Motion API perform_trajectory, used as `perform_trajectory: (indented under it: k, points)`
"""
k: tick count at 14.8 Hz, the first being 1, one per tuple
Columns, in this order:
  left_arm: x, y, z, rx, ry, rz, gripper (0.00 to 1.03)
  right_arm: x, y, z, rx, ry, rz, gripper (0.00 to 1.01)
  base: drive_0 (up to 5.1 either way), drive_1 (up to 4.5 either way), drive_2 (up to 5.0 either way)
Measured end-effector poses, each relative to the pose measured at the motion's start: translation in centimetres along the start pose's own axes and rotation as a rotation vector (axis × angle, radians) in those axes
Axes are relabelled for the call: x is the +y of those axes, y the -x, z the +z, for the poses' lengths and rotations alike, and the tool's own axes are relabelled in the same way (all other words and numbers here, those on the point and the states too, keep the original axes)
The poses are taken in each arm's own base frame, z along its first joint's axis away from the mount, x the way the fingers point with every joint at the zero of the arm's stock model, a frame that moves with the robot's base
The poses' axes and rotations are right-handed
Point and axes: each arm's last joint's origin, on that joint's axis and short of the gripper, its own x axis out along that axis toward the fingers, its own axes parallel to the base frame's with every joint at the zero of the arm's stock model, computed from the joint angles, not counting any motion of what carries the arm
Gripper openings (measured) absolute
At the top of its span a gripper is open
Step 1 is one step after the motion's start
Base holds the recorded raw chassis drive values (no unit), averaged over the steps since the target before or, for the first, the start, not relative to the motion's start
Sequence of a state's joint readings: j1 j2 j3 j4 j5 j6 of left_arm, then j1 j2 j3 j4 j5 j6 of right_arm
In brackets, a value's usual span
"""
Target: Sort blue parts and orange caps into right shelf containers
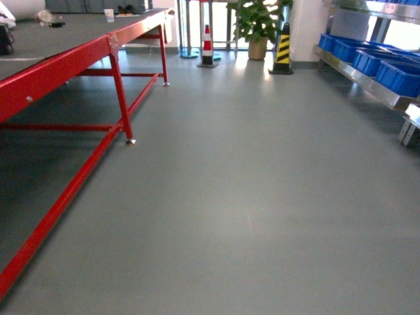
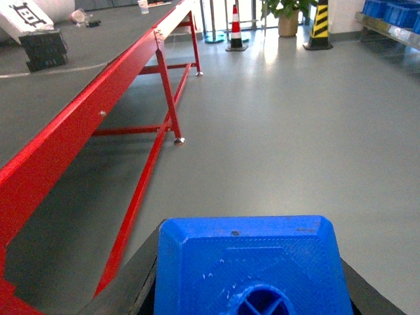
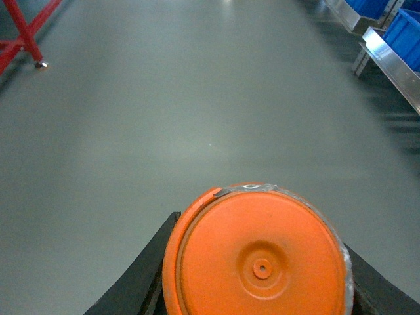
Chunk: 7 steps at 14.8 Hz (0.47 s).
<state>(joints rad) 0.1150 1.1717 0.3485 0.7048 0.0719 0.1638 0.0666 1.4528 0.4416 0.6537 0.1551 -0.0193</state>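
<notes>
A blue part [image 2: 252, 262] fills the bottom of the left wrist view, held between the black fingers [image 2: 141, 279] of my left gripper [image 2: 252, 295]. In the right wrist view an orange cap [image 3: 259, 259] shows its round end face, clamped between my right gripper's [image 3: 259, 289] black fingers [image 3: 141, 275]. The right shelf containers [image 1: 377, 59] are blue crates in a row on a metal shelf at the far right of the head view, also seen as crates [image 2: 390, 12] and crates [image 3: 407, 33]. Neither gripper appears in the head view.
A long red-framed table [image 1: 79, 56] with a grey top runs along the left. A traffic cone [image 1: 207, 46], a potted plant [image 1: 257, 26] and a yellow-black striped cone [image 1: 283, 49] stand at the back. Grey floor [image 1: 249, 197] lies between table and shelf.
</notes>
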Motion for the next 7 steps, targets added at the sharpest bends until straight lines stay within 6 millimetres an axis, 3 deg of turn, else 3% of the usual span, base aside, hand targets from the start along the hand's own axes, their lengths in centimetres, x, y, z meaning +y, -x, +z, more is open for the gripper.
perform_trajectory:
  k: [7]
  points:
    - [0.01, 0.0, 0.04, -0.004, 0.0, 0.001, 0.45, -0.02, -0.02, 0.02, -0.002, -0.001, -0.001, 0.45, 0.0, 4.28, -4.3]
